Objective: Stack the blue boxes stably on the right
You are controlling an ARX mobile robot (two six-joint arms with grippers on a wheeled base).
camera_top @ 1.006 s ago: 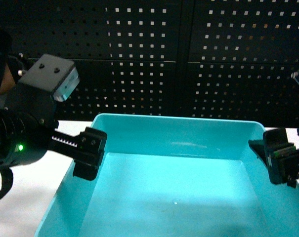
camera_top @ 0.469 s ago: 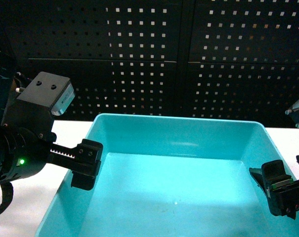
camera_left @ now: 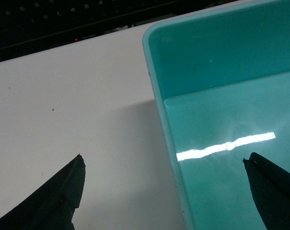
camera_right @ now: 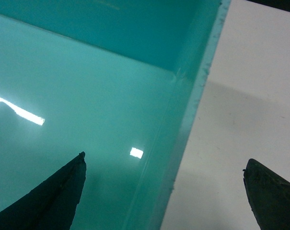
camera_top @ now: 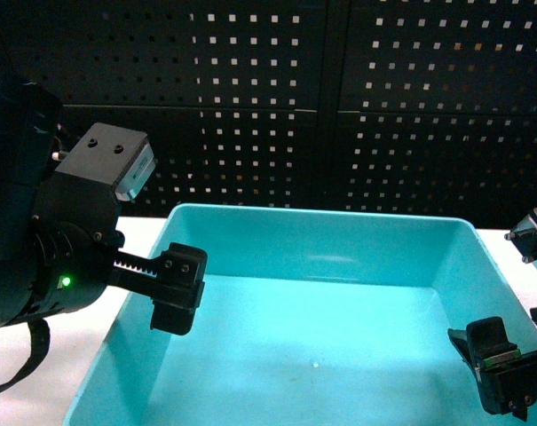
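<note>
Item: turquoise tub (camera_top: pixel 339 257), light turquoise, smooth-walled, rectangular, rounded rim. It sits upright on the white table (camera_left: pixel 63 96), directly before me, in front of the black perforated panel (camera_top: pixel 339 106). Its interior holds nothing I can see; light glints off its floor.

Item: my left gripper (camera_left: pixel 164 191). It straddles the tub's left wall with jaws spread wide, one fingertip (camera_left: pixel 70 184) over the bare table outside the tub, the other above the tub's floor inside. Neither finger touches the wall between them. In the head view the gripper (camera_top: pixel 177 288) sits at the tub's left rim, a green light showing on the arm behind it.

Item: my right gripper (camera_right: pixel 164 191). It straddles the tub's right wall, likewise wide apart, one fingertip (camera_right: pixel 68 184) inside over the tub's floor, the other outside over the table. No contact with the wall is visible. In the head view the gripper (camera_top: pixel 503 373) appears low at the tub's right wall, near the front.

Item: table. White, with the tub's shadow falling on it just beside both side walls.

Item: the larger dark blue crate. Not in view in any of my cameras.
</note>
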